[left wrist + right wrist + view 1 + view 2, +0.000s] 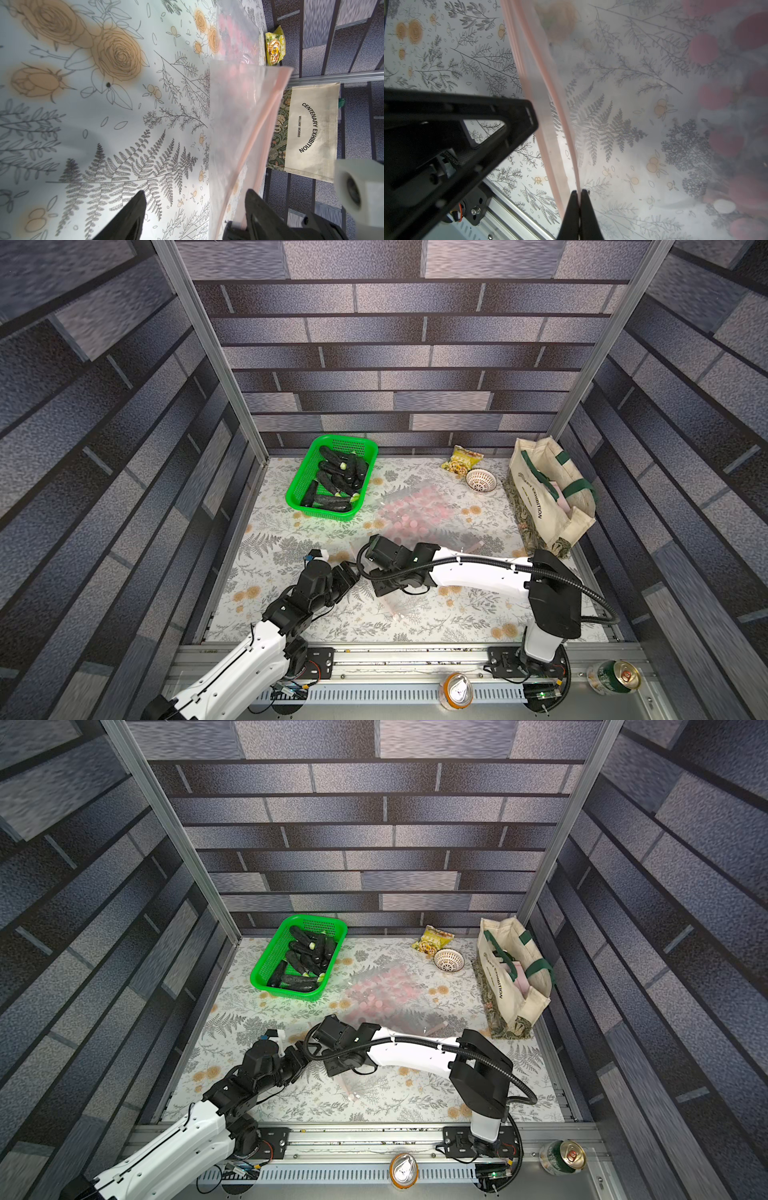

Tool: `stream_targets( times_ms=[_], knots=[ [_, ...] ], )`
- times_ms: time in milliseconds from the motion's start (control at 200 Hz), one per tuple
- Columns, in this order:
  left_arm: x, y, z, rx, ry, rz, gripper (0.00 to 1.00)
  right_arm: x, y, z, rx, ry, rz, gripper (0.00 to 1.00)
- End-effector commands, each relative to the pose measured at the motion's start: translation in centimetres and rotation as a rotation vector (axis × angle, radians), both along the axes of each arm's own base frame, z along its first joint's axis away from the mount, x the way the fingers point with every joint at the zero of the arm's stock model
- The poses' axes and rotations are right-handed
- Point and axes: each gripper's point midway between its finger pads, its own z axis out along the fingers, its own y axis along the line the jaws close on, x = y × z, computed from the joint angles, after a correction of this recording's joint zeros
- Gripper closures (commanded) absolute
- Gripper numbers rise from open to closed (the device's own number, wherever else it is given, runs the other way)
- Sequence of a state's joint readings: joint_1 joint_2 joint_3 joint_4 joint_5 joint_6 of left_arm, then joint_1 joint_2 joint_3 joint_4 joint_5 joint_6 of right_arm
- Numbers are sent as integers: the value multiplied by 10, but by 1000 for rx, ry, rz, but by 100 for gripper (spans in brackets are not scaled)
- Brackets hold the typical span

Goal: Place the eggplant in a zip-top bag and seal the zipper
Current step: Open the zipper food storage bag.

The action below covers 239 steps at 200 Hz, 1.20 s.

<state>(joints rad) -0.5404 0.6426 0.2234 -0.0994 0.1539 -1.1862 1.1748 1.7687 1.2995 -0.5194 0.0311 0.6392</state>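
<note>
Several dark eggplants (pixel 336 485) lie in the green basket (pixel 291 502) at the back left. The clear zip-top bag (pixel 415 510) with pink dots lies mid-table, and its mouth end is lifted toward both arms. In the right wrist view my right gripper (pixel 580 192) is shut on the bag's pink zipper strip (pixel 550 104). My left gripper (pixel 197 207) is open; the zipper strip (pixel 255 133) runs down between its jaws, close beside one finger (pixel 255 207). No eggplant is in the bag.
A cream tote bag (pixel 544 497) stands at the right edge. A yellow snack packet (pixel 461 460) and a small white bowl (pixel 481 481) sit at the back. Two cans (pixel 457 691) (pixel 615 676) rest on the front rail.
</note>
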Motion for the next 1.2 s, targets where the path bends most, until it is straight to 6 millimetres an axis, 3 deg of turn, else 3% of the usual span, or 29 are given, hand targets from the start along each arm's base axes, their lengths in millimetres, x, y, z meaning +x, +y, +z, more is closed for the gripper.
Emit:
stream_targets(
  times_ms=[0,230,416,461,556,732,752,887,1017,1193],
  knots=[
    [6,-7,7,13,-42,-29,24,-1,3,17,74,5,-6,100],
    [12,-22,9,63,-38,-91,44,2,7,30,131,-7,-2,100],
    [18,-30,15,55,-48,-91,89,5,5,35,151,-21,-18,100],
    [18,-27,17,73,-38,-79,100,7,2,36,158,-25,-34,93],
    [13,-9,22,154,11,-34,100,18,-9,46,178,-49,-89,75],
    [3,22,59,250,20,18,100,47,-45,76,285,-147,-236,51],
    [3,24,65,254,12,20,100,48,-54,65,274,-131,-256,49],
    [1,34,108,273,-66,8,100,74,-98,51,298,-90,-417,49],
    [12,17,157,235,-166,-80,100,86,-133,41,276,-81,-508,49],
    [42,-41,212,179,-280,-294,100,95,-185,41,225,-110,-632,48]
  ],
)
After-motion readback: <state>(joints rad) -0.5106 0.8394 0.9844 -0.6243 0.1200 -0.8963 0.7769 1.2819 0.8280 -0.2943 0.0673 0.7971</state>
